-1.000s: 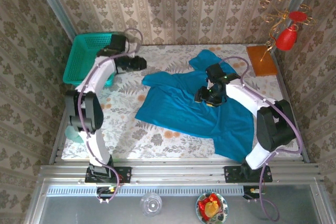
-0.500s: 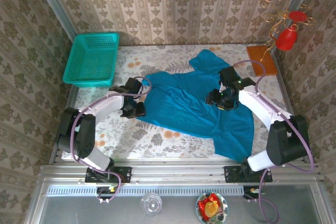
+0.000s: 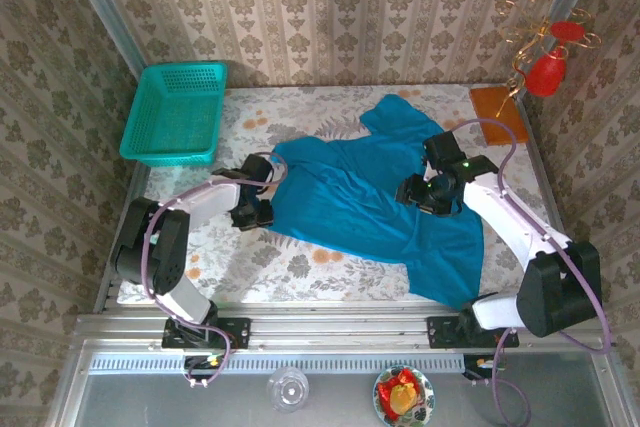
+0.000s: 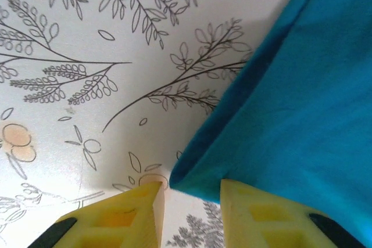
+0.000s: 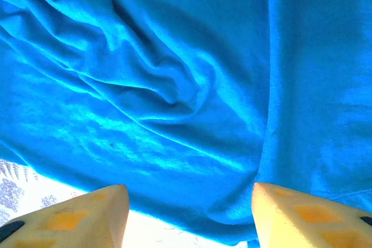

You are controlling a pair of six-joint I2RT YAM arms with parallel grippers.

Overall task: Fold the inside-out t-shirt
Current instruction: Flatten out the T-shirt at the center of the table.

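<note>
The t-shirt (image 3: 360,202) lies spread and rumpled on the table (image 3: 250,257). The left gripper (image 4: 190,201), jaws narrowly apart, straddles its left corner (perhaps just 1 layer; hard to tell), so closing could slip off. The right gripper (image 5: 189,207) gapes over wrinkles that a fold would trap.

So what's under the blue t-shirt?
The t-shirt lies spread on the table cover, the one with leaves and flowers. You can see the cover poking out all around the shirt's edges. Anything beneath the middle of the cloth is hidden, so I can't tell.
</note>
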